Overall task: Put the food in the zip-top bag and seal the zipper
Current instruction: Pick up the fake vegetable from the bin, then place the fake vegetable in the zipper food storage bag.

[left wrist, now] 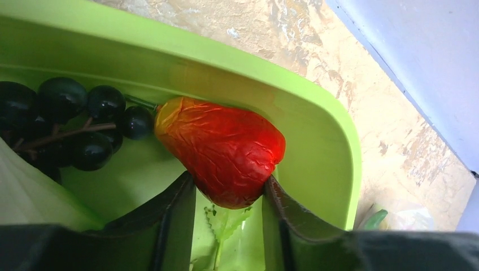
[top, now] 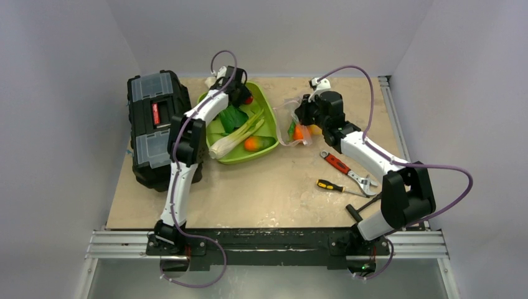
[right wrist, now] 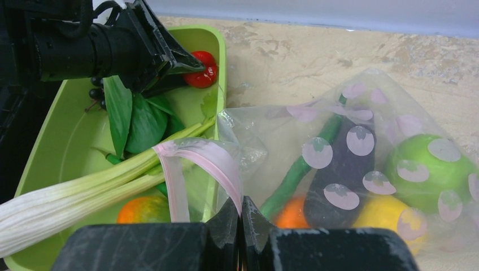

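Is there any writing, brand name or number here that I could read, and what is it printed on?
No text is readable in any of the three views.
Red patch on the black toolbox: possibly a label, too small to read.
zip-top bag: only pale fruit-shaped pictures printed on it, no letters.
Wrench and screwdriver: no markings can be made out.

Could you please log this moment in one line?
left tool: gripping red fruit in green tray | right tool: shut on zipper of zip-top bag
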Robot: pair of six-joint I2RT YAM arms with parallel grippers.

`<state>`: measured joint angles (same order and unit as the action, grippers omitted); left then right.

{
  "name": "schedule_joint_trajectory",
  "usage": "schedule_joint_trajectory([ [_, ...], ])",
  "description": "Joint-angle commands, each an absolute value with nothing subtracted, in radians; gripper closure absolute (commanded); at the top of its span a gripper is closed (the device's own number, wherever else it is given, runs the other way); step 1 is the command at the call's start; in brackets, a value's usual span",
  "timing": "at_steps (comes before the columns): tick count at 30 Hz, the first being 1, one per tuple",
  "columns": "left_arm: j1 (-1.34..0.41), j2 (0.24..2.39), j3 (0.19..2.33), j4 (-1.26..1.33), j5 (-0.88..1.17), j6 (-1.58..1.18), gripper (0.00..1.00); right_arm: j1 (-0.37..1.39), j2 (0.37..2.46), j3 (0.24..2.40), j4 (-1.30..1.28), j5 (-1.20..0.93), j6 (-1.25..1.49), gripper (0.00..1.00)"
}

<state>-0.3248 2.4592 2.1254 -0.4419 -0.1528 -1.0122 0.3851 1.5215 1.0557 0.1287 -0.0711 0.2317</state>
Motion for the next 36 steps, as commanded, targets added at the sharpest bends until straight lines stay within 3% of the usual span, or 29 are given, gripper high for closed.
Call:
schedule_joint_trajectory([
  [1, -0.31, 2.421, 2.059, -0.347, -0.118, -0.995, 0.79, 0.379, 1.514, 1.081, 0.173, -0.09, 0.216, 1.0],
  [4, -0.311, 2.35, 1.977, -0.296, -0.102, -0.953, 0.89, 0.379, 1.517, 1.084, 0.174, -0.104, 0.216, 1.0],
  [8, -0.314, 2.26, 1.904, -0.266, -0.062, -0.88, 0.94, 0.38, 1.517, 1.087, 0.175, -0.12, 0.22, 1.0],
  [25, -0.34, 1.875, 1.608, -0.276, 0.324, -0.756, 1.0, 0.378, 1.524, 1.092, 0.172, -0.141, 0.218, 1.0],
  [36, -0.528, 1.568, 1.241, -0.2, 0.414, -0.699, 1.0, 0.378, 1.483, 1.086, 0.176, -0.197, 0.23, 1.0],
])
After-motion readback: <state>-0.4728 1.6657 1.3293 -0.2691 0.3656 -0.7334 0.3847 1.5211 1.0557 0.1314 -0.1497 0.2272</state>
